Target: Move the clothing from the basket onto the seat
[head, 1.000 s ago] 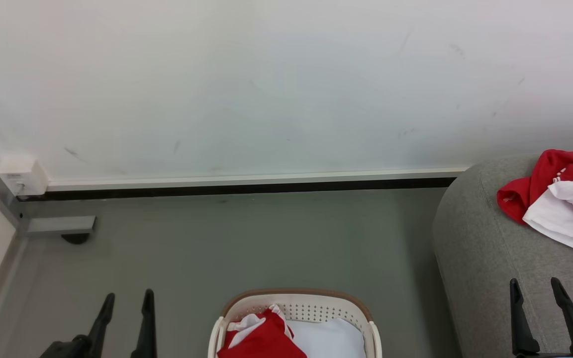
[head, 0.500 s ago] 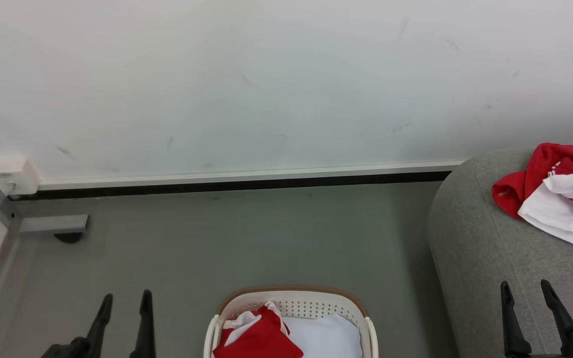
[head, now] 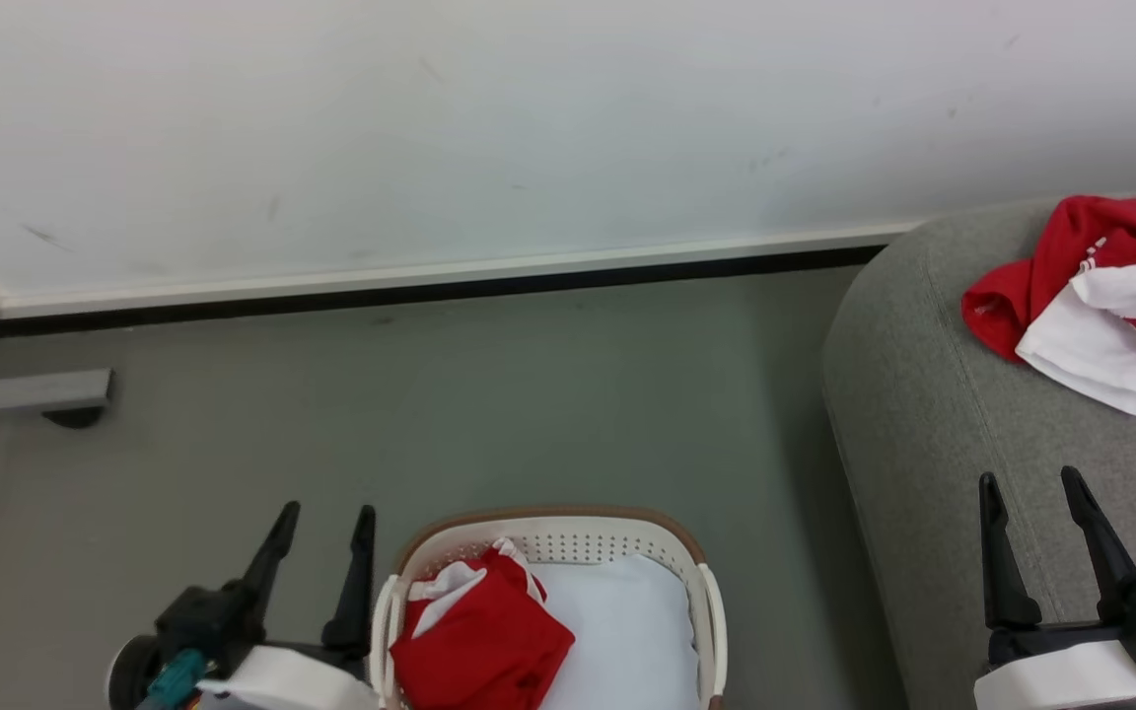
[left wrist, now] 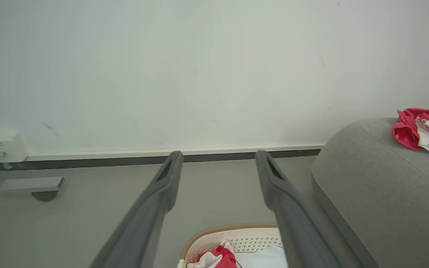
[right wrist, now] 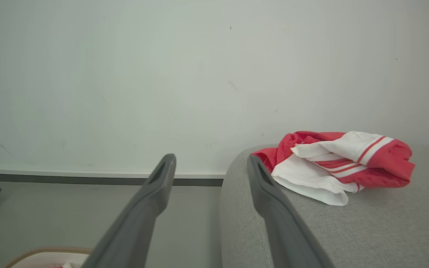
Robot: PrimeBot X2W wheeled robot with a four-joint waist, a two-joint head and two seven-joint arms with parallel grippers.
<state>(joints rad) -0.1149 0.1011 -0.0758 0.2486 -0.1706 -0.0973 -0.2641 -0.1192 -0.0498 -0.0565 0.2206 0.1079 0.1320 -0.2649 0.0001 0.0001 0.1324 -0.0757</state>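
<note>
Red cloth, crumpled: red garment [head: 479,646] with white trim, lying in the left half of the basket [head: 548,521], on top of the load.
White garment [head: 627,641]: beside it to the right, flatter.
Basket: stands on the floor [head: 529,394], near centre, left of the seat [head: 923,424].
Red-and-white piece [head: 1091,296]: lies on the far part of the seat already.
Handling, judged: light, soft, limp. Will sag and trail when lifted. Not fragile, and woven cloth should slip little.
Hold, judged: pinch a raised fold at the top of the red heap, deep enough to gather several layers and clear of the basket wall.
Left claw [head: 327,511]: wide, empty, just left of the basket.
Right claw [head: 1029,477]: wide, empty, over the seat's near edge.
</note>
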